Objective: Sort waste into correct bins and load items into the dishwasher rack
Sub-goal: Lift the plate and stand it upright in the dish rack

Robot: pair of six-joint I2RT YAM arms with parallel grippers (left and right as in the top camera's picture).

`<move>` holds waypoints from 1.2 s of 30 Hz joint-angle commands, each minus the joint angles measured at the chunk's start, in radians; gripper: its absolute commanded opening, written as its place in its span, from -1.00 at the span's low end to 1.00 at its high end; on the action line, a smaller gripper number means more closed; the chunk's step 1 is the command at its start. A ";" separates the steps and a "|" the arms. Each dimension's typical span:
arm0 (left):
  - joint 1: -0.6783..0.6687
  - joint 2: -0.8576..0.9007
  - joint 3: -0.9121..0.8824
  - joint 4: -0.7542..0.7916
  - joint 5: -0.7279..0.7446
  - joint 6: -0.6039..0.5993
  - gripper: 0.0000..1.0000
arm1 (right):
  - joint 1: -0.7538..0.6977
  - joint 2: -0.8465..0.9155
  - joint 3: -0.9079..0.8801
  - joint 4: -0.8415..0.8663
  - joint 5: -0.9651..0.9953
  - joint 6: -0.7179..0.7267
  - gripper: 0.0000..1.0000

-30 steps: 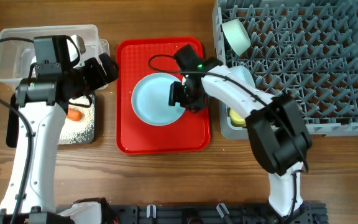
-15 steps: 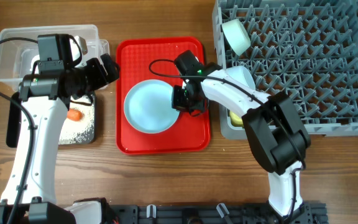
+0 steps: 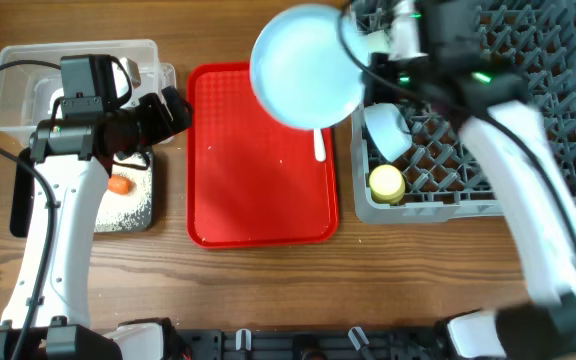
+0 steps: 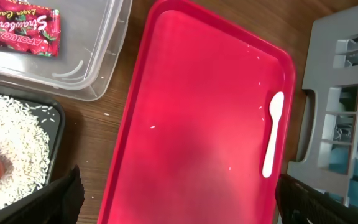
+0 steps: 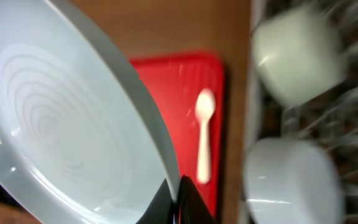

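Your right gripper (image 5: 176, 200) clamps the plate (image 3: 305, 68) by its rim, top centre. A second ago it lay on the tray (image 3: 258, 180).

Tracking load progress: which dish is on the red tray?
The spoon, lying by the right edge of the tray. Both bowls and the cup sit in the rack; the right gripper holds the plate.

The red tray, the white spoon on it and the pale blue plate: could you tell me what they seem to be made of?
The red tray looks like moulded plastic, semi-gloss: soft sheen, rounded raised rim. The white spoon is probably thin plastic, matte and opaque. The pale blue plate is smooth and glossy with concentric rings; melamine or glazed ceramic, cannot tell which.
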 commanded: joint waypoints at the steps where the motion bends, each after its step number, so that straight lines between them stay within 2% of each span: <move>1: -0.003 0.008 0.009 0.000 0.001 0.023 1.00 | -0.031 -0.110 0.015 0.005 0.333 -0.014 -0.91; 5: -0.003 0.008 0.009 0.000 0.001 0.023 1.00 | -0.049 -0.100 0.001 -0.002 1.007 0.122 -0.91; 6: -0.003 0.008 0.009 0.000 0.001 0.023 1.00 | -0.054 -0.070 -0.006 0.010 1.116 0.129 -0.91; 11: -0.003 0.008 0.009 0.000 0.001 0.023 1.00 | -0.059 0.122 -0.007 0.036 1.277 -0.026 -0.91; 13: -0.003 0.008 0.009 0.000 0.001 0.023 1.00 | -0.059 0.214 -0.007 0.047 1.290 -0.113 -0.92; 15: -0.003 0.008 0.009 0.000 0.001 0.023 1.00 | -0.059 0.281 -0.007 0.051 1.289 -0.132 -0.91; 21: -0.003 0.008 0.009 0.000 0.001 0.023 1.00 | -0.059 0.351 -0.007 0.059 1.076 -0.132 -0.91; 22: -0.003 0.008 0.009 0.000 0.001 0.023 1.00 | -0.059 0.351 -0.007 0.062 1.066 -0.132 -0.81; 23: -0.003 0.008 0.009 0.000 0.001 0.023 1.00 | -0.059 0.348 -0.006 0.069 1.056 -0.127 0.21; 24: -0.003 0.008 0.009 0.000 0.001 0.023 1.00 | -0.058 0.330 -0.005 0.072 1.039 -0.095 0.99; 28: -0.003 0.008 0.009 0.000 0.001 0.023 1.00 | -0.056 0.185 0.009 0.072 0.826 -0.050 0.99; 31: -0.003 0.008 0.009 0.000 0.001 0.023 1.00 | 0.013 0.015 0.010 0.076 0.338 -0.020 0.99; 33: -0.003 0.008 0.009 0.000 0.001 0.023 1.00 | 0.056 0.006 0.008 0.090 0.127 -0.024 0.99; 34: -0.003 0.008 0.009 0.000 0.001 0.023 1.00 | 0.085 0.027 -0.023 0.152 -0.021 -0.027 0.99; 36: -0.003 0.008 0.009 0.000 0.001 0.023 1.00 | 0.122 0.092 -0.037 0.182 -0.042 -0.024 1.00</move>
